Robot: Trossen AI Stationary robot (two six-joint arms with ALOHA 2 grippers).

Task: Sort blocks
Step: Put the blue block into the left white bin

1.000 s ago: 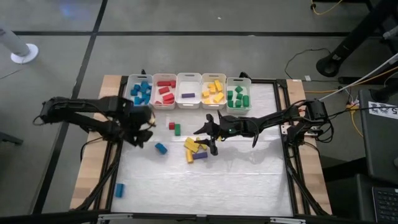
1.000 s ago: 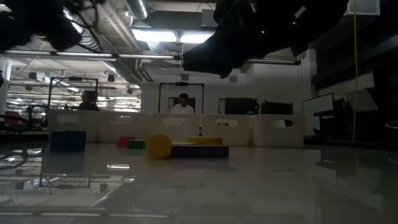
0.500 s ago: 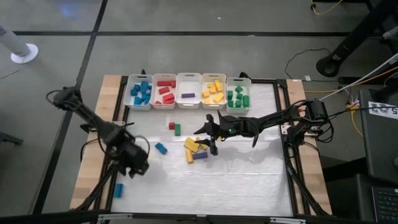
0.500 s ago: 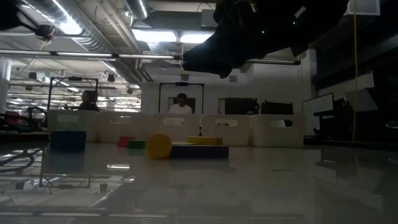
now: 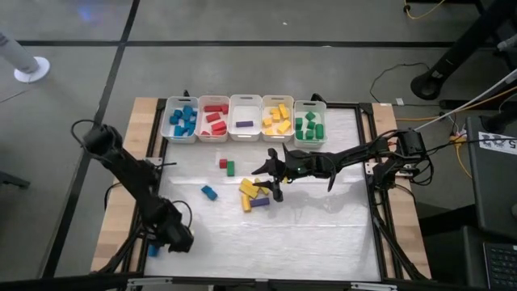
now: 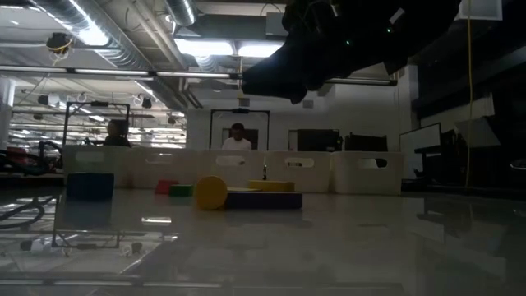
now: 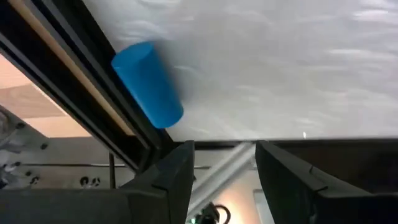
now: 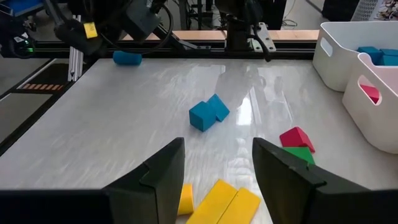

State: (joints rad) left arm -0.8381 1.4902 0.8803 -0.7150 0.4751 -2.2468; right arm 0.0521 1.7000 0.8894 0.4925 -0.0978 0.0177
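Loose blocks lie on the white mat: a red and a green one, two touching blue ones, a yellow and purple cluster, and a blue cylinder on its side by the near-left corner. My left gripper hovers open right next to that cylinder, touching nothing. My right gripper hangs open above the yellow blocks, fingers apart and off them. Sorted blocks fill the five white bins at the far edge.
The black frame rail and wooden table edge run close beside the blue cylinder. The near-right half of the mat holds no blocks. In the low view, people sit far behind the bins. Cables trail off the table's right side.
My left arm has swung from beside the blue bin at the far left down toward the table's near edge, ending at the blue cylinder in the near-left corner. My right arm and all blocks have stayed put.
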